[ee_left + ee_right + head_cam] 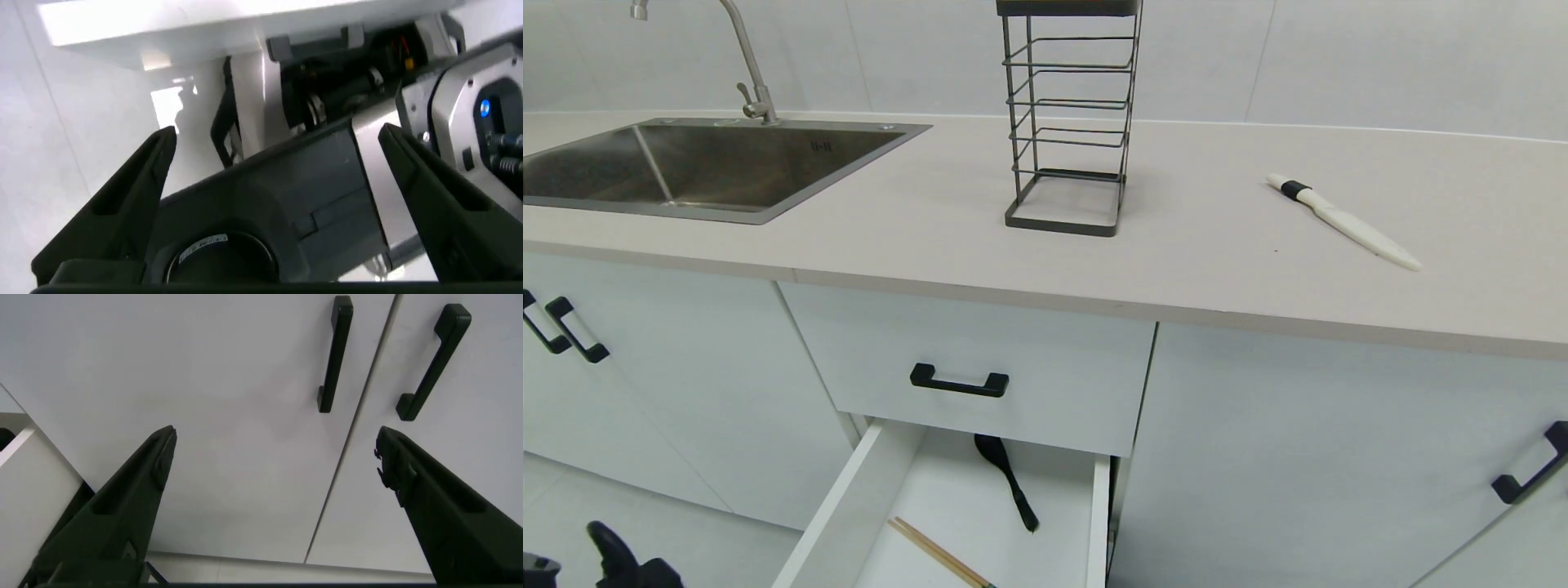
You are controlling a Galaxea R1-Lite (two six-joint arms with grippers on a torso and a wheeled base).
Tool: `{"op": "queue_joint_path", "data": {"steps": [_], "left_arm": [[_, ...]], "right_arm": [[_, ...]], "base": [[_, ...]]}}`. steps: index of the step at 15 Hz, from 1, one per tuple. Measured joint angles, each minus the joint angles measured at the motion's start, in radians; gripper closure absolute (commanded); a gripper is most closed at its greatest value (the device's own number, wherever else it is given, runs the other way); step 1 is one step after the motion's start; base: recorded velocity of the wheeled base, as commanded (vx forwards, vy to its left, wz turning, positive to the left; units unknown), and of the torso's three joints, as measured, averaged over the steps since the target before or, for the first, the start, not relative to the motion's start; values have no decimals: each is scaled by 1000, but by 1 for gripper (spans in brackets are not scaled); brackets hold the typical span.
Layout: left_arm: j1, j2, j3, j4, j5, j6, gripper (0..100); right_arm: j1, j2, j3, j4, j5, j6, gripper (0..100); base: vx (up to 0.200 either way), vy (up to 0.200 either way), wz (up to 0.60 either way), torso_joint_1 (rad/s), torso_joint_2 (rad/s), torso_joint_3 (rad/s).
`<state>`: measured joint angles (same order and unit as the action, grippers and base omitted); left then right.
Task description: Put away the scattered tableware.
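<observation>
The white knife (1343,222) lies on the desk (1217,261), right of frame, well apart from the open drawer (1099,523) at lower centre. Both arms' jaws gape empty; its tapered blade may slip when pinched.

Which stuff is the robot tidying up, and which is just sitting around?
For the job:
white knife on the counter
open drawer
black spoon and chopsticks inside it

Just sitting around:
wire rack
sink
tap
</observation>
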<state>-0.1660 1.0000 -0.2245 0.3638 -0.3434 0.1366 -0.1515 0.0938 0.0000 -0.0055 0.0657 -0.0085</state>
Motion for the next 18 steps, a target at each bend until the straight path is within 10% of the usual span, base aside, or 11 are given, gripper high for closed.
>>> {"op": "queue_joint_path", "data": {"steps": [8,18], "left_arm": [[-24,164,1,-87,132,13,0],[-24,300,-2,-262,147,6,0]], "right_arm": [[0,1,0,0,0,0,0],[0,2,0,0,0,0,0]], "base": [[0,0,0,0,0,0],[0,0,0,0,0,0]]}}
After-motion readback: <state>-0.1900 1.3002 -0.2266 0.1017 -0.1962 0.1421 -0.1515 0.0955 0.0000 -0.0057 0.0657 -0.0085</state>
